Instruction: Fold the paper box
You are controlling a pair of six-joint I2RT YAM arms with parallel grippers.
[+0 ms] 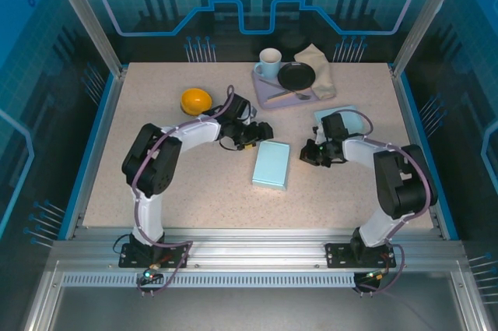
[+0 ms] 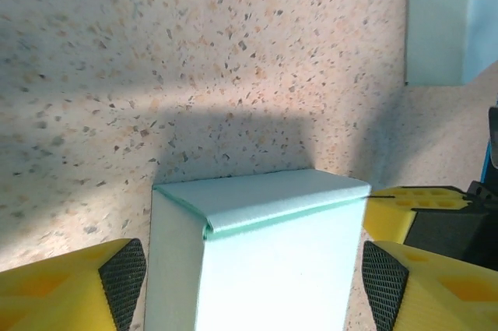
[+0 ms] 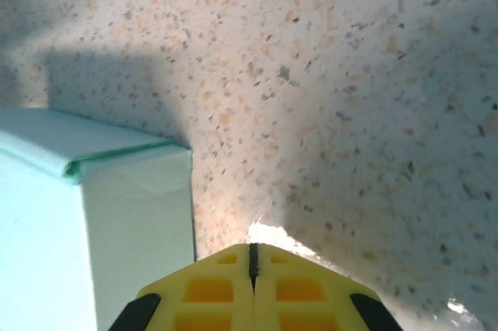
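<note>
Left end effector (image 2: pixel 253 272) released astride paper box (image 2: pixel 264 206), right end effector (image 3: pixel 251 257) clenched beside it

Left arm: my black-and-white jointed left arm (image 1: pixel 156 160) rises from its base, folds at the elbow and reaches forward and inward.
Left gripper: my yellow two-finger left gripper (image 1: pixel 259 132) (image 2: pixel 253 276) has its jaws spread wide.
Left pads: the black ribbed pads (image 2: pixel 124 275) face each other, well apart.
Right arm: my black-and-white right arm (image 1: pixel 397 179) bends at the elbow and reaches inward, toward the left.
Right gripper: my yellow right gripper (image 1: pixel 309 153) (image 3: pixel 251 269) has its fingers pressed together, with just a thin seam between them.
</note>
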